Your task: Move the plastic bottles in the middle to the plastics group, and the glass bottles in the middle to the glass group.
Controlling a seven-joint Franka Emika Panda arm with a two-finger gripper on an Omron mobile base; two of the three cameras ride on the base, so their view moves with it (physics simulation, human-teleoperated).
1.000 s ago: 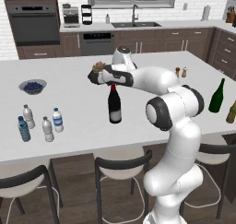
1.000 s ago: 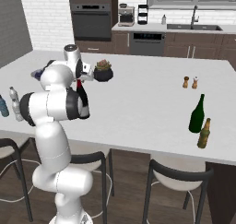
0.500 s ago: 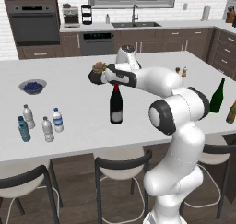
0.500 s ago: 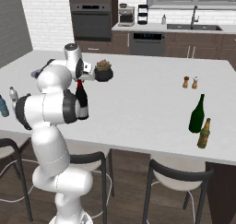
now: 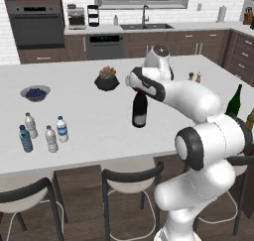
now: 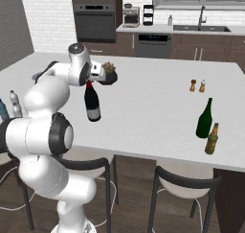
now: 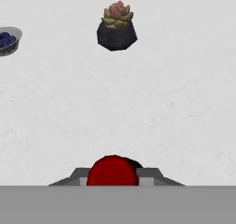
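1. The tool (image 7: 113, 179) is clamped on the red foil neck of the dark wine bottle (image 5: 140, 109), one finger on each side of the red top in the hand view.
2. That bottle hangs upright near the middle of the white bench (image 5: 94, 111), with its base lifted off the surface.
3. In the right base view the same bottle (image 6: 92, 102) sits just under the robot's wrist, pale label facing front.
4. Over at the left end of the bench there are four small bottles bunched together: a clear one with a pale label (image 5: 31, 125), a blue-tinted one (image 5: 25, 139), a plain greyish one (image 5: 51, 139) and one with a blue label (image 5: 62, 129). The last two stand just beside the first two, all upright.
5. Way over at the right end of the bench are the green wine bottle (image 6: 205, 118) and the amber bottle (image 6: 211, 139) right next to it, well apart from the dark one.
6. A potted succulent in a black pot (image 5: 107, 79) sits behind the held bottle, near it but not touching.
7. A bowl of blueberries (image 5: 35, 92) is further left, and a pair of salt and pepper shakers (image 6: 197, 86) stands toward the far right.
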